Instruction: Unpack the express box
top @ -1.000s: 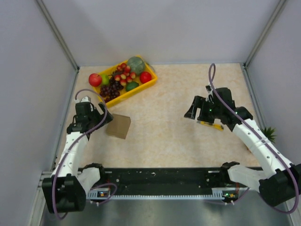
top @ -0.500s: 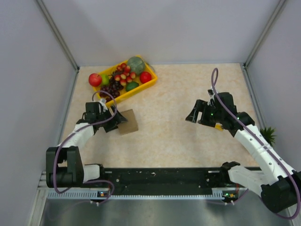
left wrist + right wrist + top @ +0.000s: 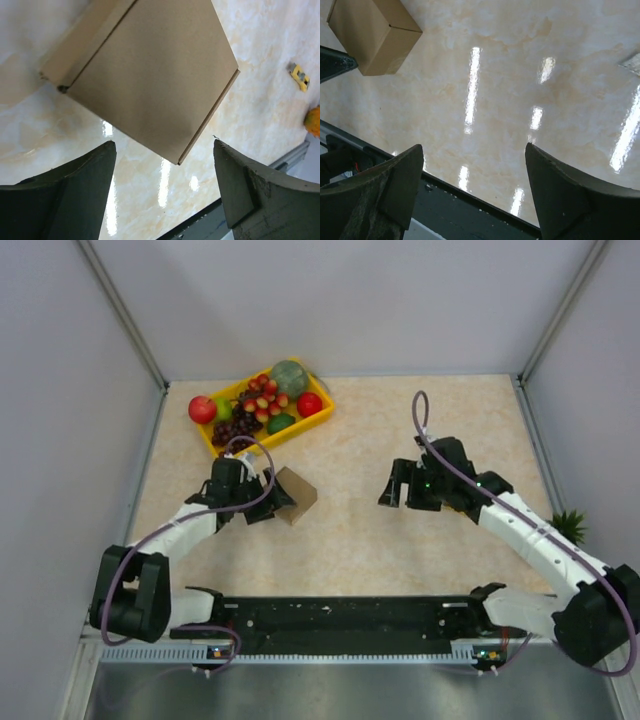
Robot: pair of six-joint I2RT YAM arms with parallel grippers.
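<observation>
Overhead camera looks down; both close wrist cameras share the express box (image 3: pixel 296 497).

Light: bright, even, from overhead.
Glare: white streaks on glossy table (image 3: pixel 580 60).
Focus: wrist-view fingers (image 3: pixel 65 195) soft.

The express box (image 3: pixel 297 496) is seen left of centre in the top view, a small flat carton of plain brown cardboard, turned corner-on to the frame edges. Its lid is shown shut, with a seam along one edge. The upper middle of the left wrist view is filled by it, and in the right wrist view it is found in the upper left corner, resting on the pale marbled table (image 3: pixel 520 75).
</observation>
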